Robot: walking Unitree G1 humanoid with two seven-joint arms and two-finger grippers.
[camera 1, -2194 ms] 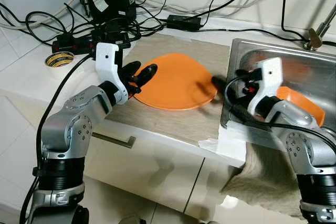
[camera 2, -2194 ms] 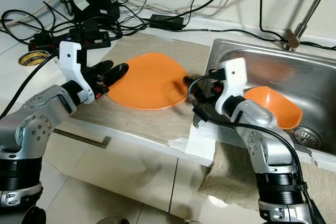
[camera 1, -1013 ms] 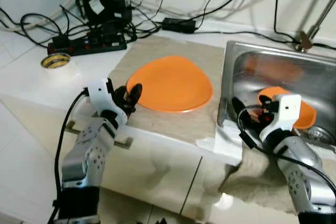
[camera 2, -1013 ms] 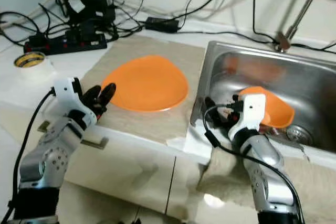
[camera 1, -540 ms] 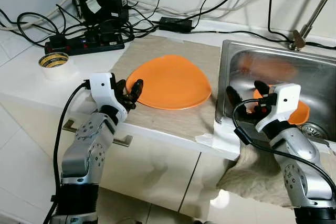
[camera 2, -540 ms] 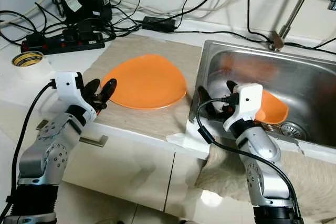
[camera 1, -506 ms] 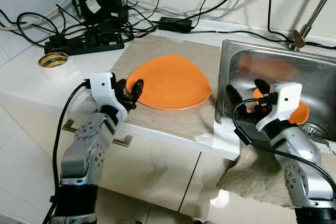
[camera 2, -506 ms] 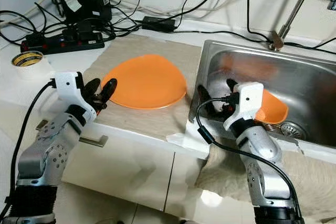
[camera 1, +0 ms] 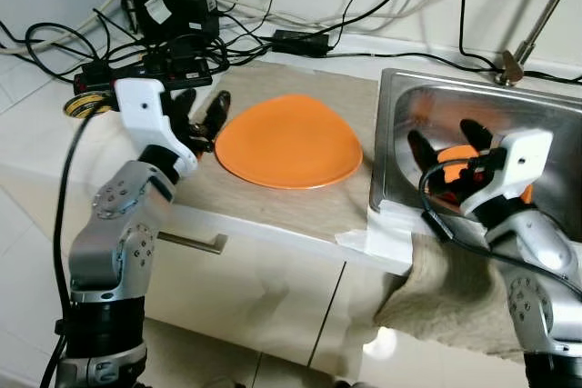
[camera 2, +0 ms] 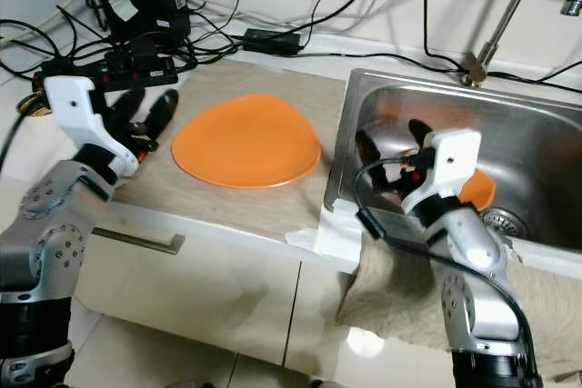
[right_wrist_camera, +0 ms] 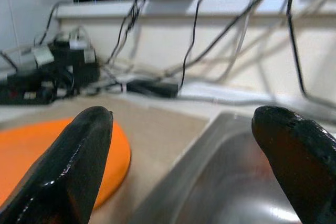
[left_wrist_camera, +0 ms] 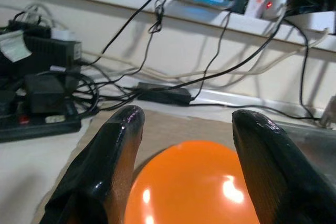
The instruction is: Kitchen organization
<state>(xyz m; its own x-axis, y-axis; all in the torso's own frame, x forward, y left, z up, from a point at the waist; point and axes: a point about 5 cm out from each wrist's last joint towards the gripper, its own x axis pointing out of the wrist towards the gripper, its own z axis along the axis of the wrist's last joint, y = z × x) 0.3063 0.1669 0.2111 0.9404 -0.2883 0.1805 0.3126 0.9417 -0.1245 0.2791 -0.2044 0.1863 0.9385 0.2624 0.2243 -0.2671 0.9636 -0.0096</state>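
Observation:
A flat orange plate (camera 1: 286, 141) lies on a beige mat (camera 1: 300, 202) on the counter. My left gripper (camera 1: 202, 114) hovers just left of the plate's rim, open and holding nothing; the left wrist view looks between its fingers (left_wrist_camera: 113, 150) onto the plate (left_wrist_camera: 199, 182). An orange bowl (camera 2: 477, 190) sits in the steel sink (camera 1: 518, 102), mostly hidden behind my right wrist. My right gripper (camera 1: 447, 144) is open over the sink's left part, in front of the bowl, with nothing in it. The right wrist view shows the plate's edge (right_wrist_camera: 31, 150) and the sink wall (right_wrist_camera: 210, 182).
A power strip (camera 1: 150, 65), adapters and tangled cables crowd the counter's back left. A tape roll (camera 1: 80, 104) lies at the far left. The faucet (camera 2: 509, 15) rises behind the sink. A towel (camera 1: 446, 297) hangs over the front edge; a drawer handle (camera 1: 191, 241) is below.
My left gripper has risen and moved back, staying left of the plate. My right gripper has moved further over the sink toward the bowl. Both remain open.

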